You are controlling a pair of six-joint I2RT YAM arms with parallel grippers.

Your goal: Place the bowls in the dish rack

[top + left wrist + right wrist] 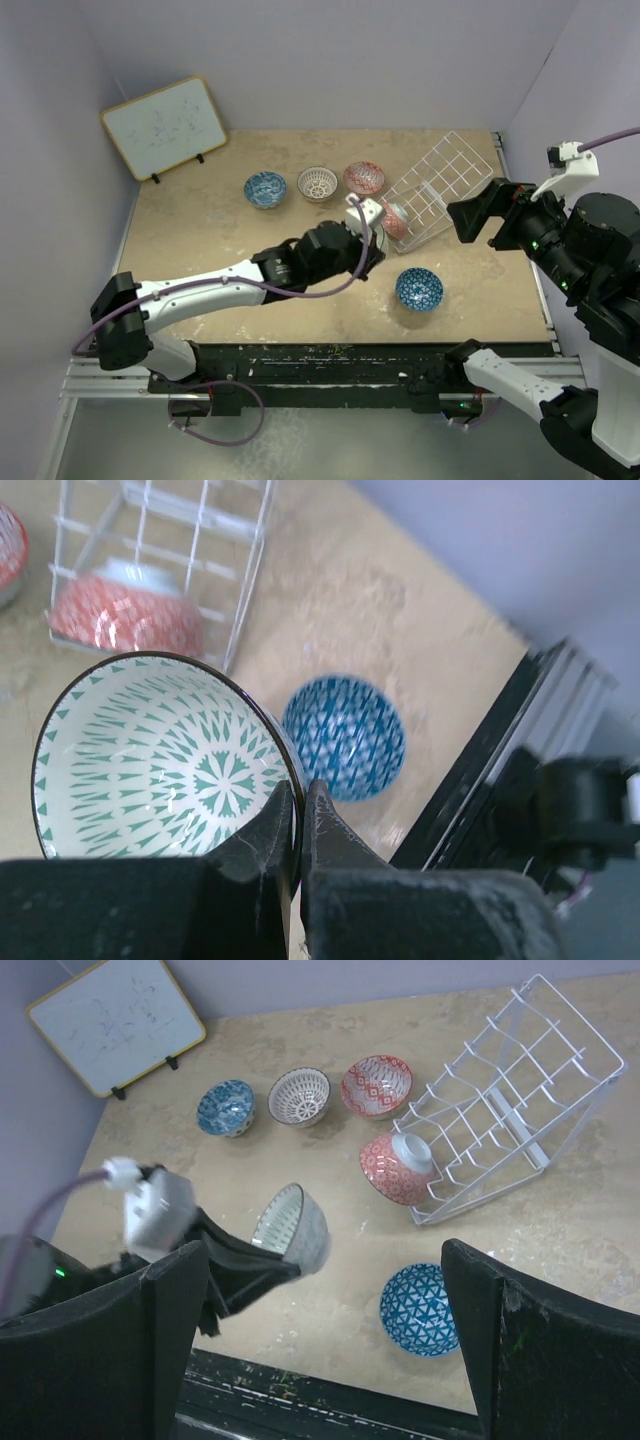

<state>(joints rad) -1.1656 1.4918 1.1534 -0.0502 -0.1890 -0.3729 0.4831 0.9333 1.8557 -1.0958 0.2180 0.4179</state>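
My left gripper [298, 810] is shut on the dark rim of a pale green-white bowl [150, 750]. It holds the bowl tilted above the table, near the rack's front left corner [366, 243]. The same bowl shows grey outside in the right wrist view [290, 1222]. The white wire dish rack [445, 180] leans at the back right. A red bowl [395, 218] sits on its side at the rack's low front edge. A blue bowl [418, 289] lies on the table in front. My right gripper [478, 218] is open and empty, raised to the right of the rack. No separate grey-black bowl shows.
A blue bowl [265, 188], a white-lattice bowl [317, 183] and a red-patterned bowl [364, 178] stand in a row at the back. A wood-framed whiteboard [165, 125] leans at the back left. Purple walls enclose the table, and a black rail [350, 355] runs along its near edge.
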